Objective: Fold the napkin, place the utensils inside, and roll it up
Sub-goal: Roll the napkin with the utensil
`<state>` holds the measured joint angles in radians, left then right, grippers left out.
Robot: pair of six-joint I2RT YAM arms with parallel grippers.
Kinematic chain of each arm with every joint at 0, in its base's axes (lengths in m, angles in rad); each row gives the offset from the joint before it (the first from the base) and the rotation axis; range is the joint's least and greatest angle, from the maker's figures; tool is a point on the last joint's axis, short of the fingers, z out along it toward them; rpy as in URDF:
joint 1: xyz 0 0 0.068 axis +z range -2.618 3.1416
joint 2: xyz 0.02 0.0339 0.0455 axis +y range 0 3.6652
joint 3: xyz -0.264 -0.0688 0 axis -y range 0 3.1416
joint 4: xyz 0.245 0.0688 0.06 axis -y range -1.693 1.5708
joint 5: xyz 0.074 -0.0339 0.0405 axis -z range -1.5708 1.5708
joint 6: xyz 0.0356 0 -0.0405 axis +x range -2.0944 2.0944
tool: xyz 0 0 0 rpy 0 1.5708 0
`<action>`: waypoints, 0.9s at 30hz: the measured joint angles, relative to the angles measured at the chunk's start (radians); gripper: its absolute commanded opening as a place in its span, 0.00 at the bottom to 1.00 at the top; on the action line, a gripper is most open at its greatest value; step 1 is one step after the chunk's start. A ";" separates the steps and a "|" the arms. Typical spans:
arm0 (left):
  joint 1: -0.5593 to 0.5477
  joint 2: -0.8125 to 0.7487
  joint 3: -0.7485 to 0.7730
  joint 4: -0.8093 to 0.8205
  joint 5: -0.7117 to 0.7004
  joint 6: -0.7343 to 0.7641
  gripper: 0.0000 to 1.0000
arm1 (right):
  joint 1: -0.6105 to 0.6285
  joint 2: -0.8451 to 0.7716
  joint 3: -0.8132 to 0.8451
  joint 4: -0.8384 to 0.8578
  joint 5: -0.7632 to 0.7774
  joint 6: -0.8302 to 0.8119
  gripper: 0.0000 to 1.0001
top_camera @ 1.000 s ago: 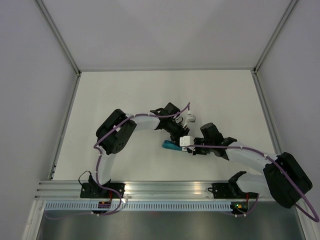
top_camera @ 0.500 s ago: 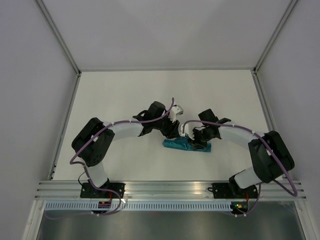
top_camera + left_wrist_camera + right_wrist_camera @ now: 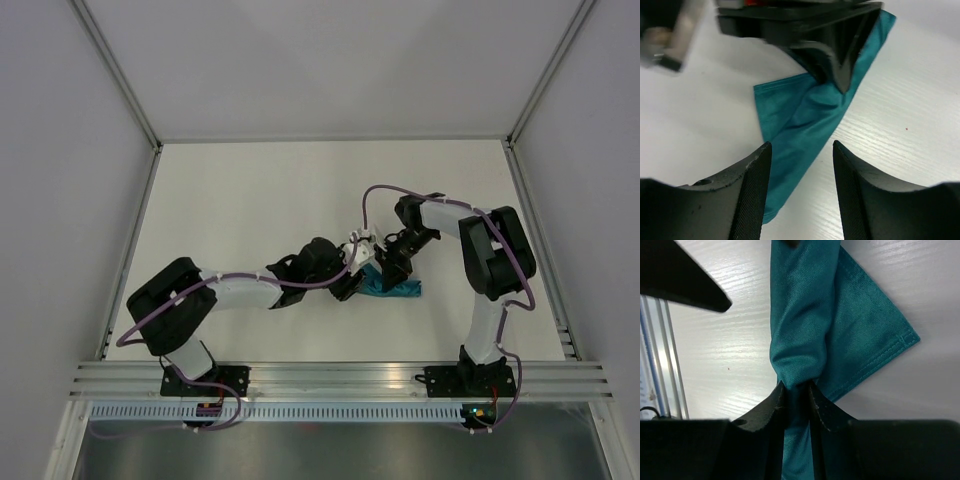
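**Right gripper pinches the bunched napkin, left gripper gapes over it**

The napkin point(image 3: 397, 289) lies on the table point(image 3: 250, 200), gathered into a narrow teal strip at about 4 o'clock from the table's middle. In the top view it runs roughly from 9 to 3 o'clock, and both my arms meet over its 9 o'clock end.

My right gripper point(image 3: 797, 389) is clamped on the napkin point(image 3: 805, 315). In my right wrist view the two fingers point(image 3: 816, 405) squeeze a thick fold of cloth between them. The bunched band runs from 12 to 6 o'clock straight through the pinch. A flat hemmed corner fans out toward 3 o'clock and rests on the table.

My left gripper point(image 3: 801, 150) stands with its jaws well apart and nothing pressed between them. In my left wrist view the napkin point(image 3: 800, 125) lies below the gap, running from 1 o'clock down to 7 o'clock. A hemmed flap spreads toward 9 o'clock. A black finger of my right gripper point(image 3: 840, 50) comes down onto the cloth from 12 o'clock.

In the top view my left gripper point(image 3: 352, 270) sits just beside my right gripper point(image 3: 385, 262), on its 9 o'clock side. Whether the two touch I cannot tell.
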<state>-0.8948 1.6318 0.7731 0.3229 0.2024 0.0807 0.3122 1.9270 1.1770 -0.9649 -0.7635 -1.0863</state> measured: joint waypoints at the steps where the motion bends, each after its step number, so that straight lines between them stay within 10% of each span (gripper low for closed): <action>1: -0.024 0.000 -0.005 0.010 -0.023 0.016 0.59 | -0.005 0.025 0.024 -0.029 -0.008 -0.006 0.14; 21: -0.225 0.195 0.030 0.159 -0.291 0.405 0.67 | -0.029 0.156 0.151 -0.177 -0.048 -0.019 0.15; 27: -0.226 0.227 0.056 0.173 -0.319 0.445 0.53 | -0.031 0.166 0.160 -0.188 -0.052 -0.021 0.18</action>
<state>-1.1206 1.8584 0.8288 0.4957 -0.1165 0.5255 0.2810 2.0930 1.3369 -1.1534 -0.8154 -1.1072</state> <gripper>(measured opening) 0.606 0.246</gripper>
